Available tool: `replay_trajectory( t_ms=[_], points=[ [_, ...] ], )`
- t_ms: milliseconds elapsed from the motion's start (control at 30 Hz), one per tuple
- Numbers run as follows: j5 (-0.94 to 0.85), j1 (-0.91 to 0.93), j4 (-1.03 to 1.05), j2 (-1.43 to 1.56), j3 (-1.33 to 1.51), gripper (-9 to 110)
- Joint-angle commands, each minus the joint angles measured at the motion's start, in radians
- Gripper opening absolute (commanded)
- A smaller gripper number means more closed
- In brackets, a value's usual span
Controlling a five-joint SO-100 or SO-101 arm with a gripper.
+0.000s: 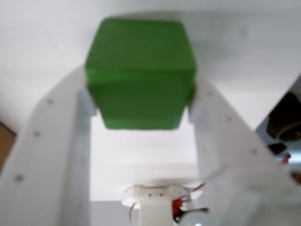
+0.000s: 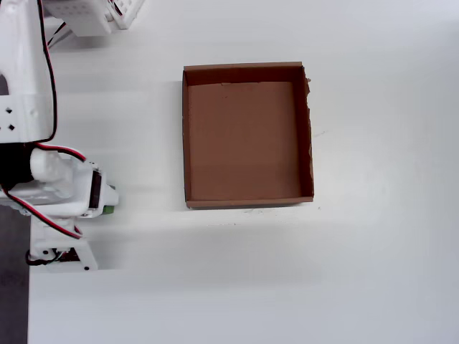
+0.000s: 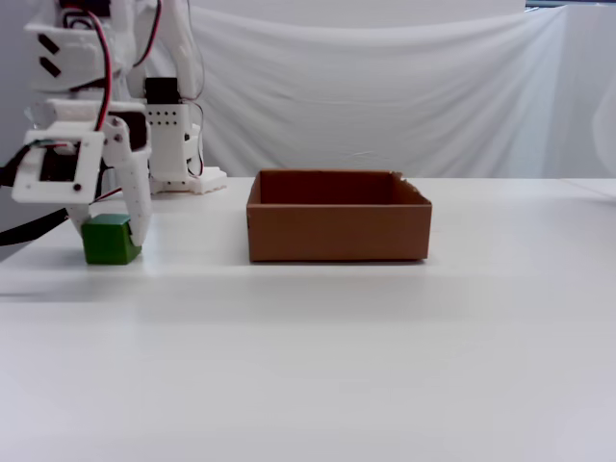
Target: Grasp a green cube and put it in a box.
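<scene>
Pincer (image 1: 141,101) clamped on green cube (image 1: 140,70); cube on table (image 3: 318,346) | box (image 3: 337,231) well apart

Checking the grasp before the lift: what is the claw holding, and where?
The claw grips the green cube by two opposite side faces, on the table.

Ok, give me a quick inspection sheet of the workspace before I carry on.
Surface: white table, bare.
Green cube: on the table, left of the box in the fixed view, between the gripper's fingers.
Box: brown cardboard, open, empty.
Clutter: nothing seen.
Gripper: fingers against the cube's sides in the wrist view; cube not lifted.
Cables: red and black wires along the arm.
Surroundings: white cloth backdrop.
</scene>
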Motion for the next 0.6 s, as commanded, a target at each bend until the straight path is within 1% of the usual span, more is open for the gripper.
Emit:
replay_trajectory(
  t_ms=[0, 300, 433, 567],
  points=[
    [-0.002, -0.015, 0.041, 0.017, -0.071, 16],
    [0.021, -0.067, 0.250, 0.046, -0.268, 15],
    [0.084, -0.124, 0.308, 0.064, -0.341, 15],
    [0.187, -0.202, 0.331, 0.075, -0.390, 15]
  ],
)
